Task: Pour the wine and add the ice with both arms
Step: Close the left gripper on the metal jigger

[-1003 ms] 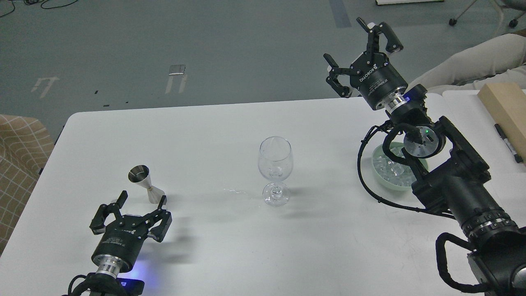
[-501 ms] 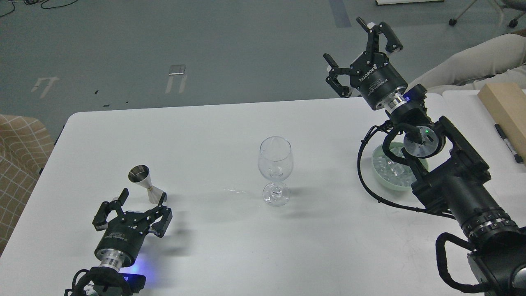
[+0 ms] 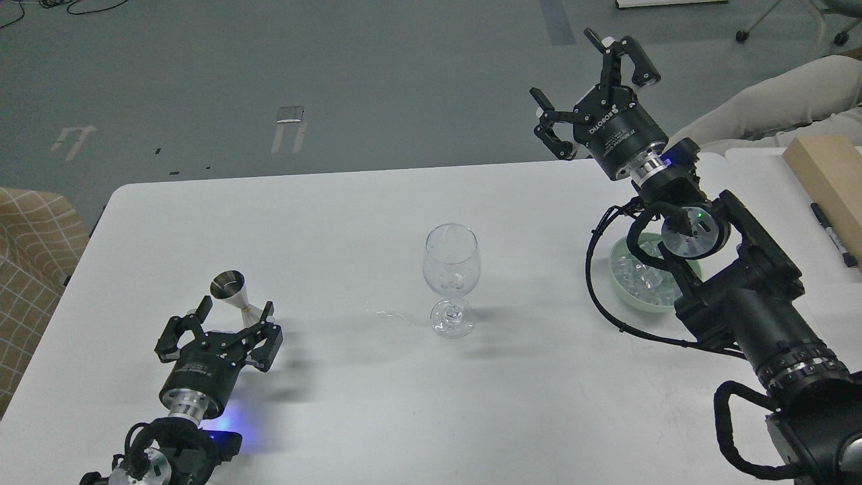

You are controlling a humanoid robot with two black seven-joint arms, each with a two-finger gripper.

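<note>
The right arm (image 3: 734, 296) holds steady, its gripper (image 3: 586, 87) raised and spread wide, empty. The left gripper (image 3: 232, 316) has crept forward, fingers open around the steel jigger (image 3: 232, 296), likely about to grasp it. Ice (image 3: 643, 279) sits in the green bowl (image 3: 623, 293). The right gripper's body reads "ROBOTIQ".

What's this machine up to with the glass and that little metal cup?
It is set up to pour a drink and add ice. The left gripper is open, low on the white table, its fingers on either side of the steel jigger, apparently about to grasp it. The right gripper is open too, raised above the table's far edge and holding nothing. The wine glass stands upright in the middle, and the ice sits in a green bowl under the right arm.
</note>
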